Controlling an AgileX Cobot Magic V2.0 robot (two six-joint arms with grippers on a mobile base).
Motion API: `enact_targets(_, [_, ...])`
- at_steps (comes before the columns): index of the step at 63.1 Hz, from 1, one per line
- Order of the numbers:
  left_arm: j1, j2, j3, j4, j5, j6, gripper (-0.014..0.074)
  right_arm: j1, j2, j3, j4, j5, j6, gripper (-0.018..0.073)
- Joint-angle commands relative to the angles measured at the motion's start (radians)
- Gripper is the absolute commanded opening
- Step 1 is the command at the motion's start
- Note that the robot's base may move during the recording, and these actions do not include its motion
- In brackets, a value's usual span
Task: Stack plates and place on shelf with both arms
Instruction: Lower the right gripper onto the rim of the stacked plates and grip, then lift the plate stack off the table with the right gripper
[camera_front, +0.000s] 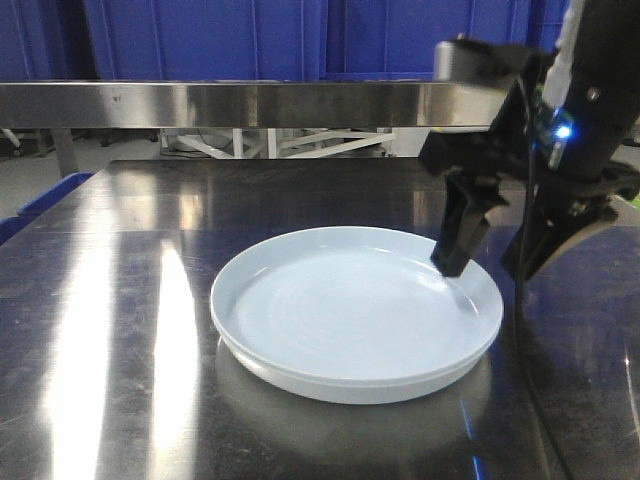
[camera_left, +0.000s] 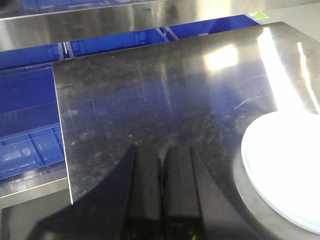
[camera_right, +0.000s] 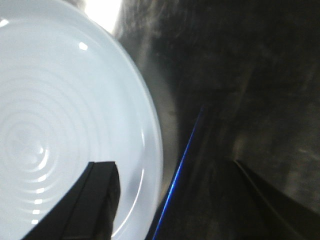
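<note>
Pale bluish-white plates (camera_front: 350, 310): stacked one in the other on the tabletop, towards its right half; two rims show one above the other along the near edge.
Steel tabletop (camera_front: 120, 300): dark and glossy, streaked with bright glare on the left.
Shelf (camera_front: 220, 103): its brushed stainless front rail runs level across the back, above the far edge of the tabletop and well apart from the plates.
Blue crates (camera_front: 200, 40): behind the rail, filling the background.
Right gripper (camera_front: 487, 272): my jaws are spread wide, straddling the right rim of the plates. One finger (camera_front: 458, 235) hangs inside the top plate, its tip low over the surface close to the rim; the other sits outside, above the tabletop. I cannot tell whether the inner tip touches.
Right wrist view: the plates (camera_right: 65, 115) fill the left side, with my inner finger (camera_right: 95, 200) over them and the outer one at the lower right.
Left gripper (camera_left: 161, 150): my jaws are pressed together with nothing between them, well up over bare tabletop, near the plates (camera_left: 285, 170) but apart from them.
</note>
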Motion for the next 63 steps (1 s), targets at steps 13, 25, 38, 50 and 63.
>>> enact_targets(13, [0.002,-0.003,-0.030,0.001,-0.084,-0.010,0.0084,0.000,0.012,-0.021,0.019,-0.020,-0.002,0.0396])
enact_targets(25, [0.002,-0.003,-0.030,0.001,-0.084,-0.010,0.0084,0.000,0.012,-0.021,0.019,-0.001,-0.002,0.0083])
enact_targets(38, [0.002,-0.003,-0.030,0.001,-0.084,-0.010,0.0084,0.000,0.006,-0.026,0.019,0.017,-0.002,0.0056])
enact_targets(50, [0.002,-0.003,-0.030,0.001,-0.084,-0.010,0.0084,0.000,-0.055,-0.051,0.021,0.013,-0.002,0.0056])
enact_targets(63, [0.002,-0.003,-0.030,0.001,-0.084,-0.010,0.0084,0.000,-0.219,-0.055,0.021,-0.059,-0.002,0.0056])
